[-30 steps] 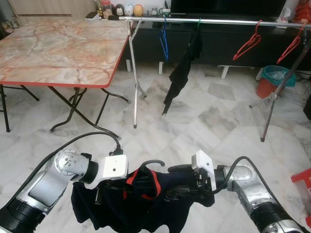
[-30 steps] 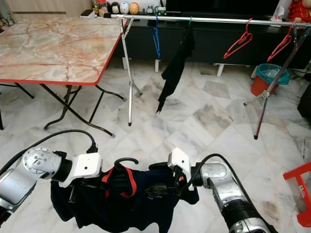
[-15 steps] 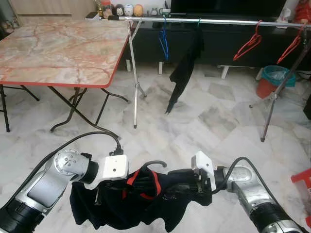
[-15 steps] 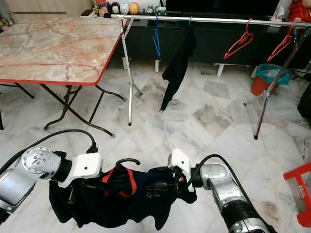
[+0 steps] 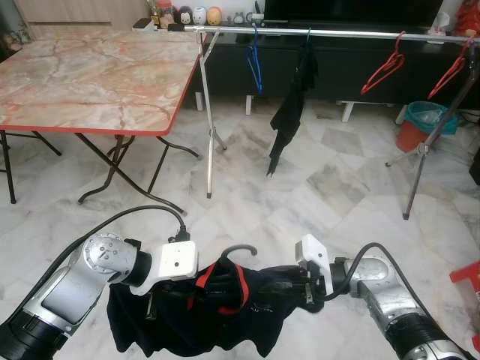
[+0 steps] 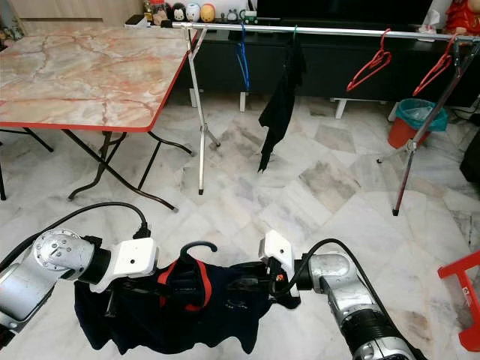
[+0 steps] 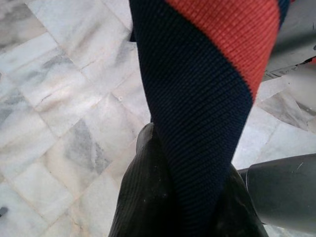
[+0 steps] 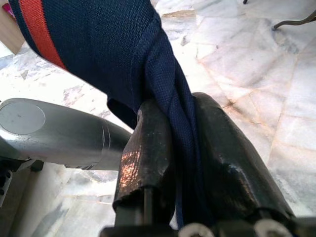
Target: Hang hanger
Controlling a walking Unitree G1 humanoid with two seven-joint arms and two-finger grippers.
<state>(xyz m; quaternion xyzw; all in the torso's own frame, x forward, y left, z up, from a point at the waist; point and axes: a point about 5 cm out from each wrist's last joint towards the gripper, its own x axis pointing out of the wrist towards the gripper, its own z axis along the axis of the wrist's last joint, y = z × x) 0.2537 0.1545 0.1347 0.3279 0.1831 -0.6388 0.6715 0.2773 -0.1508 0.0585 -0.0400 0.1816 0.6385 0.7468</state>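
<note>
- While the robot stands on the floor (image 5: 315, 187), both grippers hold a dark blue shirt (image 5: 217, 315) low in front of it, with a hanger (image 5: 229, 259) inside the shirt.
- The left gripper (image 5: 169, 289) pinches the cloth. In the left wrist view its fingers (image 7: 143, 197) squeeze a blue fold with an orange stripe.
- The right gripper (image 5: 289, 281) pinches the other side. In the right wrist view its fingers (image 8: 148, 153) press a bunched blue fold between them.
- The hanger's dark hook pokes up out of the red collar, between the two grippers.
- The rail (image 5: 337, 32) is well apart from the shirt, across the room. It already holds a blue hanger (image 5: 255, 64), a black cloth (image 5: 289, 112) and red hangers (image 5: 382, 71).
- What could go wrong, I think: the shirt is soft and floppy, so it could slip off the hanger. The grippers hold cloth, not the hook, so the hanger could tip or fall out.
- The hook is thin and curved, and the rail is thin and shiny, so the hook could miss it.
- The floor is smooth marble. The table (image 5: 90, 75) has a marble-look top with a red edge.
</note>
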